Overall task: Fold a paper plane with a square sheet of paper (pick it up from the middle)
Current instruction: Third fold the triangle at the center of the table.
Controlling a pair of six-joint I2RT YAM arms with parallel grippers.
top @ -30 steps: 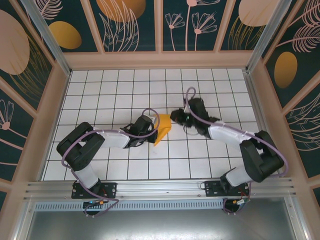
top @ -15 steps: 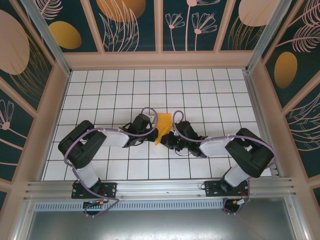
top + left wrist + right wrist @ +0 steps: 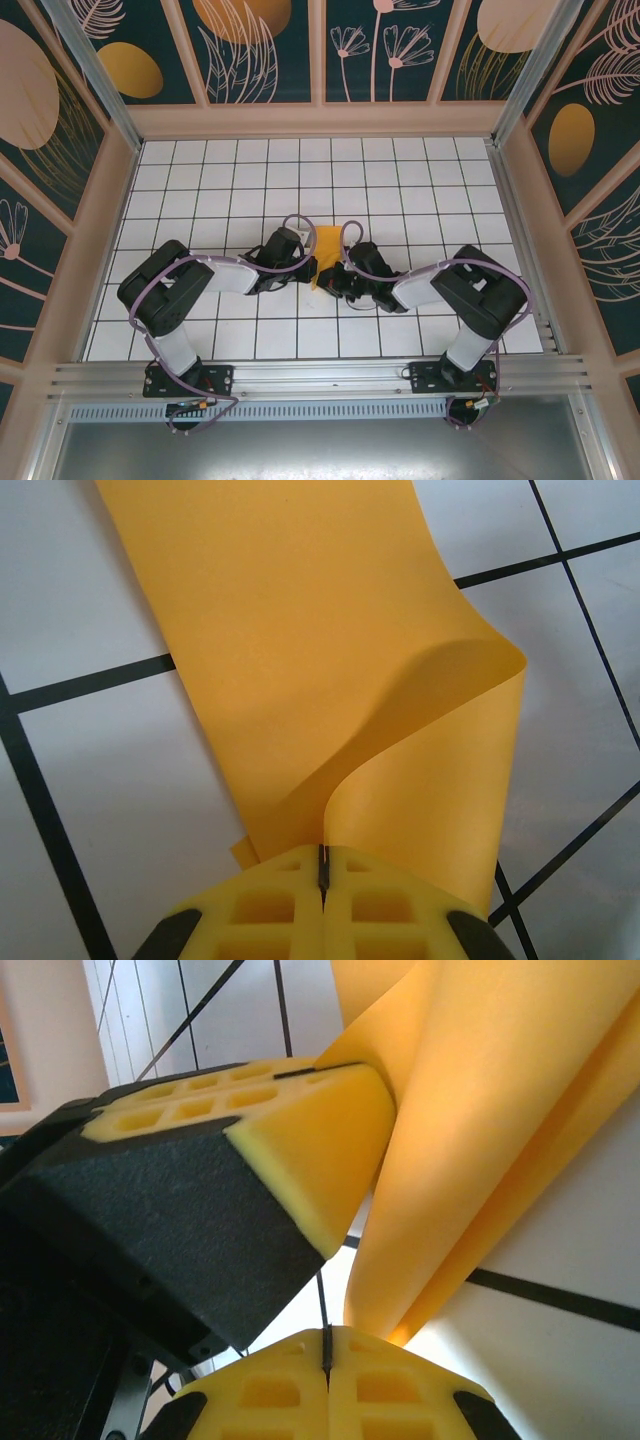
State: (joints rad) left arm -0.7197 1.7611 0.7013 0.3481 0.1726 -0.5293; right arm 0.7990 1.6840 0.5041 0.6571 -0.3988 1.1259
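Square sheet of paper [image 3: 300, 630]: thin, matt, smooth orange-yellow paper. Pads [image 3: 270, 905] of left gripper [image 3: 322, 865]: matt yellow foam-like stuff w/ moulded square cells, on black plastic. Table [image 3: 400, 180]: smooth white tile look, slight sheen; front rail [image 3: 320, 375] brushed metal.

No readable txt.
Checked top + both wrist cams: no labels, brands, nos. or signs legible anywhere.
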